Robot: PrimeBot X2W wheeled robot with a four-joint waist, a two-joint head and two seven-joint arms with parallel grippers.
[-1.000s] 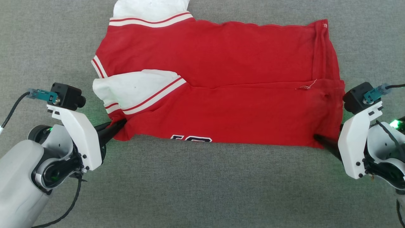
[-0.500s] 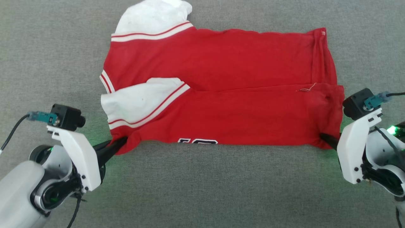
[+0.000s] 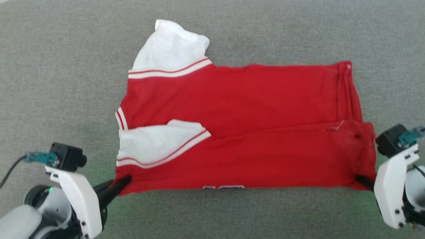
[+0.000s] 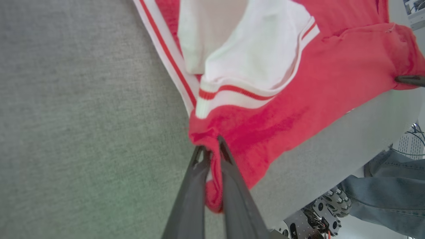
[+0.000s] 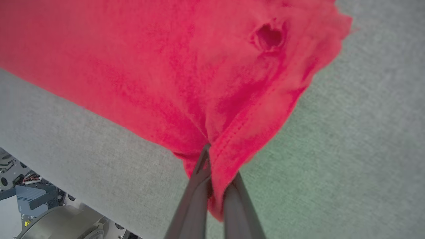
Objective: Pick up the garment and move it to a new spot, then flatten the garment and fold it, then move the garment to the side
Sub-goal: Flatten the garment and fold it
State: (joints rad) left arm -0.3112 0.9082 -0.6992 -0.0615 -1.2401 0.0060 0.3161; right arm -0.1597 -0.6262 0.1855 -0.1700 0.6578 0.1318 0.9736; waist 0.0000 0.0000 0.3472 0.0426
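Head view: garment (image 3: 252,109) between left end effector (image 3: 125,181) and right end effector (image 3: 358,178)

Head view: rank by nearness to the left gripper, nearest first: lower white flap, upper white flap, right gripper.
1. The lower white flap, just above the left gripper.
2. The upper white flap, at the far edge of the jersey.
3. The right gripper, across at the other near corner.

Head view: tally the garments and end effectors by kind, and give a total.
jersey: 1
end effectors: 2, the left end effector and the right end effector, each shut on a near corner of the jersey
Total: 3
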